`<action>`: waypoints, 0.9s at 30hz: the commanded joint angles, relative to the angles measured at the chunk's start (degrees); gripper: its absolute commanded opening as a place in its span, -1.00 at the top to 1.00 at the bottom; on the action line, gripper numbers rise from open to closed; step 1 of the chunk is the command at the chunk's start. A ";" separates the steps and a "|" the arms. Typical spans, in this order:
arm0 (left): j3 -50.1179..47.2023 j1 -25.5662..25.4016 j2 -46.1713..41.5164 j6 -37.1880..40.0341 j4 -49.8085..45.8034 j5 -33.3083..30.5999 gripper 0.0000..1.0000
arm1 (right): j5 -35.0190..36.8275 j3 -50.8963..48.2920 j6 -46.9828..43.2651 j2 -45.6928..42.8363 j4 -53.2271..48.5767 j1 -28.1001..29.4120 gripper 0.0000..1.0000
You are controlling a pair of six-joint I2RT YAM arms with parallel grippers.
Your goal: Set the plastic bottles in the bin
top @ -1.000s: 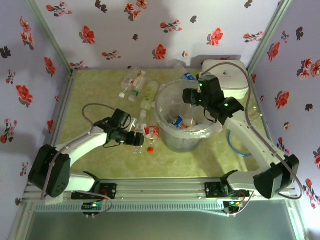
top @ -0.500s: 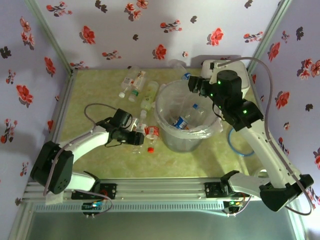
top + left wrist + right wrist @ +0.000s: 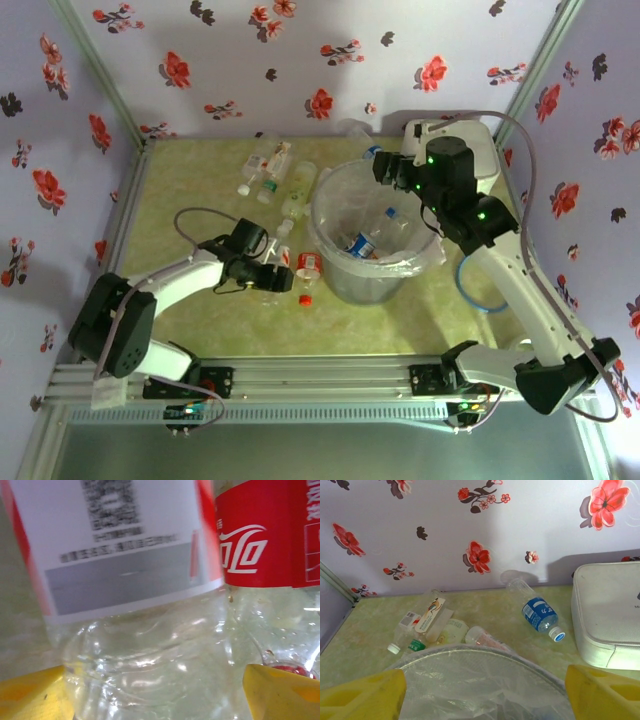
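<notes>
From above: left fingers (image 3: 278,280) low on the desk (image 3: 250,335), just left of the bin (image 3: 345,285), with a red-labelled bottle (image 3: 307,264) right beside them. Right fingers (image 3: 388,172) high over the bin's far rim, nothing in them. Several plastic bottles (image 3: 362,243) already inside the bin. A far cluster (image 3: 272,168) lying on the desk beyond the left arm, and a blue-labelled bottle (image 3: 377,152) behind the bin, near the white box (image 3: 470,165).

Left wrist: yellow fingers spread wide to either side of a clear bottle (image 3: 150,665) with a white label, the red-labelled bottle (image 3: 265,545) crowding in close on one side. Touching or only bracketing, impossible to tell; no sign of a squeeze. Likely trouble here: closing on the rounded, slick wall and squirting the bottle out sideways; catching the neighbour too, then shedding one short of the rim on the lift; crushing thin plastic and losing hold.

Right wrist: fingers wide apart and empty above the bin's rim (image 3: 470,652) and its bag liner (image 3: 470,690), facing the blue-labelled bottle (image 3: 540,614), the far cluster (image 3: 427,625) and the white box (image 3: 610,615). Danger on this side: dipping toward the blue-labelled bottle and snagging the bag liner or shoving the bin; rolling a round bottle away, out of reach; meeting the left arm over the bin if both swing in together.
</notes>
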 commanded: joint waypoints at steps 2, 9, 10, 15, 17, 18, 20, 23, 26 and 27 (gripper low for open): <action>0.01 -0.38 2.96 0.29 -0.29 -0.77 -0.48 | 1.43 2.43 -0.18 0.01 -2.14 -0.63 -0.68; 5.02 -0.39 -0.87 5.73 -7.86 -2.34 -0.29 | 1.40 0.77 -0.40 -1.93 -2.02 -1.07 -0.68; 6.00 -0.30 -1.63 6.21 -9.13 -2.98 -0.29 | 1.30 0.59 -0.51 -2.06 -1.83 -1.15 -0.68; 10.64 -0.16 -6.34 7.00 -11.95 -7.55 -0.27 | -2.51 1.63 -1.21 -1.59 0.97 -1.58 -0.68; 11.46 -0.03 -8.75 6.54 -10.55 -9.37 -0.25 | -6.19 5.68 -1.41 1.32 1.08 -1.52 -0.68; 11.76 0.12 -9.78 6.45 -9.60 -10.11 -0.24 | -8.13 7.30 -1.04 2.68 1.43 -1.34 -0.67; 12.72 0.33 -11.94 6.90 -7.01 -11.44 -0.24 | -12.73 10.26 0.36 5.86 3.95 -0.54 -0.67; 13.88 0.41 -14.51 8.94 -1.09 -11.75 -0.26 | -18.68 15.83 2.62 11.78 6.15 1.50 -0.67; 15.35 0.41 -16.27 11.14 4.28 -11.07 -0.28 | -22.57 22.95 3.43 18.06 4.65 3.72 -0.68; 15.56 0.41 -16.88 11.57 6.30 -10.65 -0.28 | -23.75 24.93 3.95 19.85 4.40 4.23 -0.68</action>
